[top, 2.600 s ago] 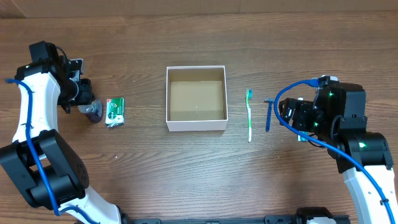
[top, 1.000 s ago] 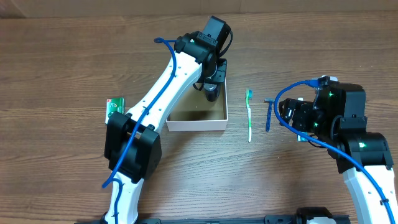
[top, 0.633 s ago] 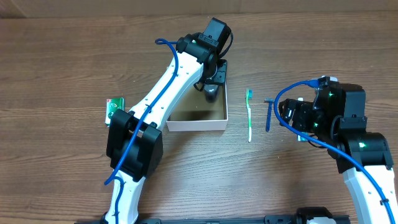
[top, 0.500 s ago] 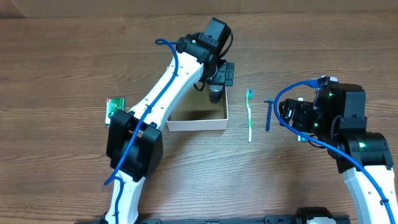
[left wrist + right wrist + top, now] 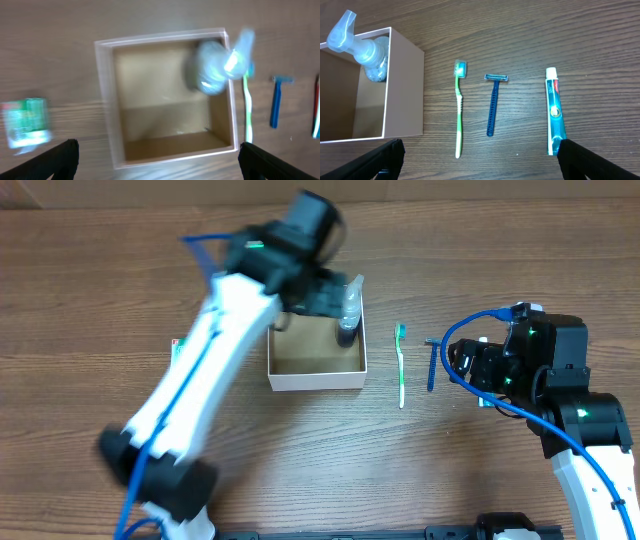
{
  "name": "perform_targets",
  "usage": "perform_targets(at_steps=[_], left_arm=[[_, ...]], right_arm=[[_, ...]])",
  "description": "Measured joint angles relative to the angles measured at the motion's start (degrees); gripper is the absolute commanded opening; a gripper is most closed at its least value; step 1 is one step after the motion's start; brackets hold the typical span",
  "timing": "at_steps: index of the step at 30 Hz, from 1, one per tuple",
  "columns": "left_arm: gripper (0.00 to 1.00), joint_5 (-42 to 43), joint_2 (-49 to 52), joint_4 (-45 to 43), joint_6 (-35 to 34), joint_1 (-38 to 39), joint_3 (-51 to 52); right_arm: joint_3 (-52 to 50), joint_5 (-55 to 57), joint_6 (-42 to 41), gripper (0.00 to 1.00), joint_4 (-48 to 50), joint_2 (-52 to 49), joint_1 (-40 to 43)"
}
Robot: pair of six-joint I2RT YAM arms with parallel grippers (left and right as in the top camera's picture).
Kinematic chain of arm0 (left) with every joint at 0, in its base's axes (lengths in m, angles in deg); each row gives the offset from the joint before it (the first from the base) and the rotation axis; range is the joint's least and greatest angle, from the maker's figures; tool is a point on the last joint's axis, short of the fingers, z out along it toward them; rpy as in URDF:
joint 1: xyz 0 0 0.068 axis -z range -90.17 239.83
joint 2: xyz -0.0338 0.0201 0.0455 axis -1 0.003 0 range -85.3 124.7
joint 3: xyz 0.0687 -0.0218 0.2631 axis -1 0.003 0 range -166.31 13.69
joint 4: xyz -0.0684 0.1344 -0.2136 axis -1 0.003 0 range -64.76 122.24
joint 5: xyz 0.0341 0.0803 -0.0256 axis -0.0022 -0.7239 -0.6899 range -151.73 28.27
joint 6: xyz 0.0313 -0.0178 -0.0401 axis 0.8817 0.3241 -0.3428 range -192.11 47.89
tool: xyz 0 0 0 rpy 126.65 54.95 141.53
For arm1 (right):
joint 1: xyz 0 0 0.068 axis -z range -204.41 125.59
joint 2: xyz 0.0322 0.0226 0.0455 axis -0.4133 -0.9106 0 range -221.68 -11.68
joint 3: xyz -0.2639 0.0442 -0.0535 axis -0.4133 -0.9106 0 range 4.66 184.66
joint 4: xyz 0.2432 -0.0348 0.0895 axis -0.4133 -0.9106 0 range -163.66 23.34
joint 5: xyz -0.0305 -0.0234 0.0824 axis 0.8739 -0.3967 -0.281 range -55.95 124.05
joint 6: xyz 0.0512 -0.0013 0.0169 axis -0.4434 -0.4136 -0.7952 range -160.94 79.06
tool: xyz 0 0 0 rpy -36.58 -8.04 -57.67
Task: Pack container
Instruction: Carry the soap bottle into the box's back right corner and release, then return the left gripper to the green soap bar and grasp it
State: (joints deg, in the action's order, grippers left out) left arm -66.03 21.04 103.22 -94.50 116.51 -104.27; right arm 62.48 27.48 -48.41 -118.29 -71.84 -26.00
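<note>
The container (image 5: 315, 381) is a shallow white box with a brown inside, at the table's middle. A small clear spray bottle (image 5: 348, 315) leans in its far right corner, also seen in the left wrist view as the spray bottle (image 5: 215, 67) and in the right wrist view as the spray bottle (image 5: 362, 50). My left gripper (image 5: 325, 292) hovers blurred over the box (image 5: 105, 100), open and empty, clear of the bottle. My right gripper (image 5: 480, 165) stands open to the right, above the table near a green toothbrush (image 5: 459, 110), a blue razor (image 5: 492, 107) and a toothpaste tube (image 5: 555, 117).
A green packet (image 5: 26, 122) lies on the wood left of the box. Toothbrush (image 5: 402, 365) and razor (image 5: 432, 365) lie side by side between the box and the right arm (image 5: 545, 370). The left arm (image 5: 200, 380) sweeps across the table's left half.
My left gripper opened and let go of the spray bottle, which now rests in the box's corner. The left arm is swinging back to the left. The right arm has not moved.
</note>
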Motion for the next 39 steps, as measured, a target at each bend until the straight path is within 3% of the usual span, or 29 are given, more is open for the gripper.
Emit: perform_targets(at_steps=[7,13,16,21,39], left_arm=[[1.00,-2.93,-8.28,5.60,5.40,-19.82,-0.13],[1.00,1.31,-5.62,-5.22,10.23,-31.63,18.60],[1.00,3.48,-5.27,-13.94,12.74,-33.53,28.41],[1.00,5.38,-2.32,-18.84,15.30,-34.18,38.14],[0.99,7.34,9.25,-26.69,19.67,-37.07,39.60]], right_arm=[[0.00,-0.02,0.00,1.00,0.00,0.00,0.00],[0.00,-0.02,0.00,1.00,0.00,0.00,0.00],[0.00,0.00,-0.02,1.00,0.02,0.00,0.00],[0.00,-0.02,-0.02,1.00,-0.02,0.00,0.00],[0.00,-0.02,0.00,1.00,-0.42,0.00,0.00]])
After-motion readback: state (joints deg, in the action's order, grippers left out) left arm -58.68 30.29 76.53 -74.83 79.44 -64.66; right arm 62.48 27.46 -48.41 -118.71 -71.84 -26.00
